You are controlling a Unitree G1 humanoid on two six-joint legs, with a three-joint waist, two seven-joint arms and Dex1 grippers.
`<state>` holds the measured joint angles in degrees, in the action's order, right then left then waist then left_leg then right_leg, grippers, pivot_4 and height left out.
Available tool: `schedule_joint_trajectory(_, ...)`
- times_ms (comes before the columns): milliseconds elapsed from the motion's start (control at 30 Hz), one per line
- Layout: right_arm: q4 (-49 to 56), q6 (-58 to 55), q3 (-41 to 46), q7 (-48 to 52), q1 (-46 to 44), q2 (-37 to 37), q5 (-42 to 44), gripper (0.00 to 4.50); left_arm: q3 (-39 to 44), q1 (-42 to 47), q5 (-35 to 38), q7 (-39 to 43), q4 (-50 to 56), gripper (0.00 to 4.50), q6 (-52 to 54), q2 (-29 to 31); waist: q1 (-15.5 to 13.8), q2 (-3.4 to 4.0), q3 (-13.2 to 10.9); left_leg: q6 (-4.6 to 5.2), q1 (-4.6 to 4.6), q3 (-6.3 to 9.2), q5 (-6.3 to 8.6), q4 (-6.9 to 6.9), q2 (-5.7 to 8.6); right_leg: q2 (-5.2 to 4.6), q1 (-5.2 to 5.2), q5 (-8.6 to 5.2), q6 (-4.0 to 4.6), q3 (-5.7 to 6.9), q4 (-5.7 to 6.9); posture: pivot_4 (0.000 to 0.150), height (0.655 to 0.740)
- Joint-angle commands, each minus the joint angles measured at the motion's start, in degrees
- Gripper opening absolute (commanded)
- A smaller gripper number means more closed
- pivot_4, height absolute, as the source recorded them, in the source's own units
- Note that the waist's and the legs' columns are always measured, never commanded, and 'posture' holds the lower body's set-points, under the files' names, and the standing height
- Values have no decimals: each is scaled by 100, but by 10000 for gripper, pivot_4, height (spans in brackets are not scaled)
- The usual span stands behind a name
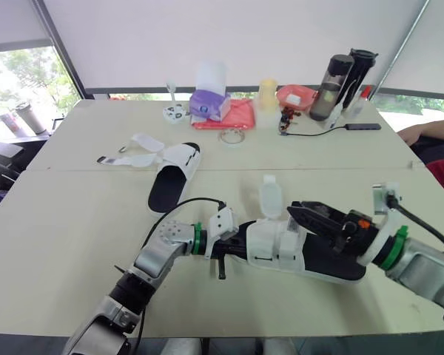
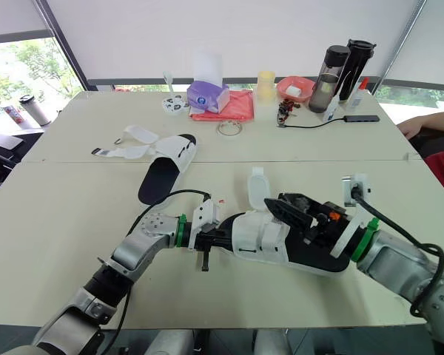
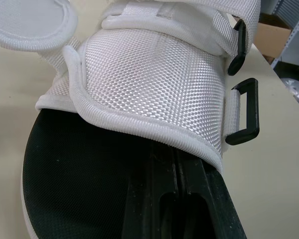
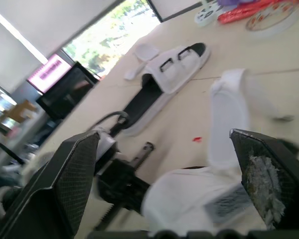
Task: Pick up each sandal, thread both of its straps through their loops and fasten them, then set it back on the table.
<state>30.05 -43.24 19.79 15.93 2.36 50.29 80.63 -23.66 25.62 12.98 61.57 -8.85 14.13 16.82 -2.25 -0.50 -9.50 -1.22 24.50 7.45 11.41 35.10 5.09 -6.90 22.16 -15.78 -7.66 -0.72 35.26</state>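
The sandal (image 1: 281,242) rests on the surface (image 1: 74,222) between the hands. Left hand (image 1: 233,248), closed, pokes into its toe; right hand (image 1: 311,216) gapes empty above the heel. Unclamped, it may skid when the strap (image 1: 270,194) is tugged.

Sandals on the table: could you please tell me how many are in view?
2. The near sandal is at the front of the table; the far sandal lies farther back toward the robot's left, its straps spread open. None looks hidden.
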Motion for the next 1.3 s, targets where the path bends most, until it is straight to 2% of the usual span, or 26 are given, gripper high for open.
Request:
schedule_joint_trajectory(33, -349, 46, -211, 79, -485, 138, -941, 44601, -101, -29, -287, -70, -322, 0, 65, 49, 2, 1, 1, -1, -1, 0, 0, 0, 0, 0, 0, 1, 2, 0, 0, 1500, 7400)
schedule_joint_trajectory(200, -1243, -380, -823, 350, -1411, 107, -1714, 44601, -129, 55, -344, -97, -480, 0, -50, -28, -5, 7, 1, 0, 0, -1, 0, -1, 1, 0, 1, 2, 3, -1, 0, 1500, 7400)
schedule_joint_trajectory(367, -1812, -1180, -868, 629, -2081, 26, -1514, 44601, -83, 86, -375, -167, -539, 0, -111, -84, -23, 7, 1, 4, 1, 0, -3, 2, 5, -1, 0, 4, 2, -1, 0, 1500, 7400)
schedule_joint_trajectory(600, -2171, -1854, -885, 1165, -2372, 49, -1653, 44601, -39, 9, -386, -211, -475, 0, -110, -75, -8, 8, 1, 5, 1, -1, -3, 2, 5, 0, 0, 8, -6, -1, 1, 1500, 7400)
schedule_joint_trajectory(633, -2170, -1901, -867, 1207, -2380, 29, -1672, 39378, -37, 1, -384, -216, -460, 0, -102, -76, -7, 8, 1, 5, 1, 0, -3, 2, 5, 0, 0, 8, -6, -1, 2, 1500, 7400)
schedule_joint_trajectory(667, -2156, -1933, -860, 1249, -2379, 16, -1707, 36629, -34, -10, -380, -224, -444, 0, -93, -77, -7, 7, 1, 5, 1, -1, -3, 2, 5, 0, 0, 8, -6, -1, 2, 1500, 7400)
schedule_joint_trajectory(800, -2069, -2016, -875, 1345, -2376, -77, -1795, 16268, -40, -41, -373, -242, -391, 0, -70, -73, -6, 7, 1, 5, 1, -1, -3, 2, 5, 0, 1, 9, -8, -1, 2, 1500, 7400)
schedule_joint_trajectory(867, -2069, -2088, -834, 1319, -2434, -139, -1772, 4549, -30, -46, -365, -256, -379, 0, -72, -76, -4, 7, 1, 5, 1, -1, -3, 2, 5, 0, 1, 10, -9, -1, 3, 1500, 7400)
schedule_joint_trajectory(900, -2081, -2114, -809, 1319, -2450, -150, -1776, 358, -26, -38, -364, -259, -383, 0, -74, -77, -4, 7, 1, 5, 1, -1, -3, 2, 5, 0, 2, 10, -10, -1, 4, 1500, 7400)
schedule_joint_trajectory(1100, -1903, -2067, -562, 1542, -2375, -198, -1706, 358, -25, -30, -368, -260, -390, 0, -83, -76, -8, 8, 1, 5, 1, -1, -3, 2, 5, 0, 2, 11, -11, -1, 5, 1500, 7400)
schedule_joint_trajectory(1233, -1689, -1915, 207, 1866, -2222, -523, -915, 358, -38, -12, -366, -240, -393, 0, -69, -80, -8, 9, 0, 4, 2, 0, -3, 1, 5, 2, -9, 11, -13, -1, 5, 1500, 7400)
schedule_joint_trajectory(1300, -1725, -1869, 383, 1705, -2265, -712, -751, 358, -45, 0, -372, -228, -411, 0, -86, -82, -1, 10, 0, 5, 1, -2, -3, 1, 5, 2, -17, 12, -14, -3, 7, 1500, 7400)
